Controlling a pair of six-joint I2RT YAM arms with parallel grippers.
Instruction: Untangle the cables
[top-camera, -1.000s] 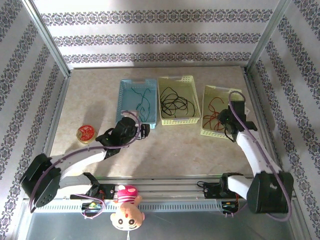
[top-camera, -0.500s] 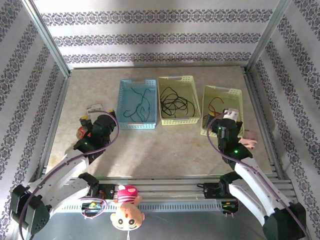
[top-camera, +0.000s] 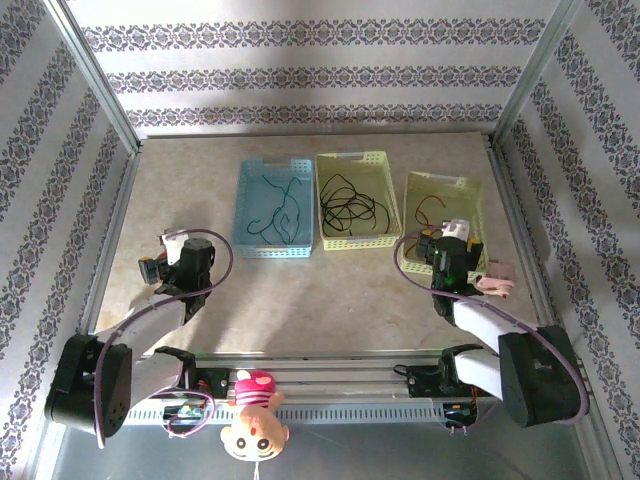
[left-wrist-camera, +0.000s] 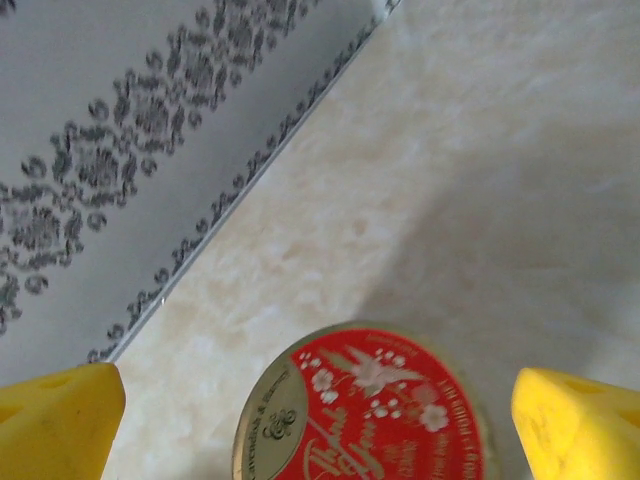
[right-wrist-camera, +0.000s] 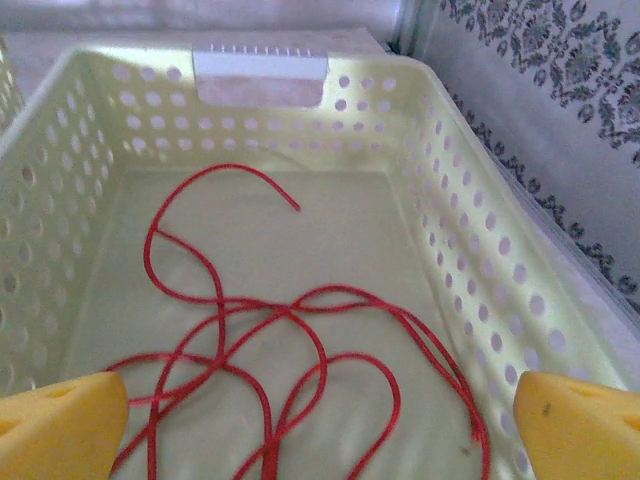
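At the near rail a small doll (top-camera: 255, 415) lies between the two arm bases. A little farther, on the left of the table (top-camera: 350, 290), the left fingers (left-wrist-camera: 55, 420) stand wide apart over a round red tin (left-wrist-camera: 365, 410) and hold nothing. The tin's lid carries a white bird, flowers and a line of ornate script, which is too blurred to read. On the right, the right fingers (right-wrist-camera: 575, 420) are likewise spread and empty, poised at the near end of the right yellow basket (right-wrist-camera: 480, 250), with a small pink object (top-camera: 495, 280) just beside that arm. Inside this basket lies the red cable (right-wrist-camera: 290, 330), its strand looping and crossing over itself, one free end curling toward the far wall. Farther left, the black cable (top-camera: 350, 205) sits coiled in the middle yellow basket (top-camera: 392, 200), and the dark green cable (top-camera: 275, 205) lies in the blue basket (top-camera: 246, 200). Each wire is alone in its own compartment, none touching another, so the sorting looks essentially finished. What may remain, if anything, is easing out the loops within single strands. No brand or legible writing shows on the baskets.
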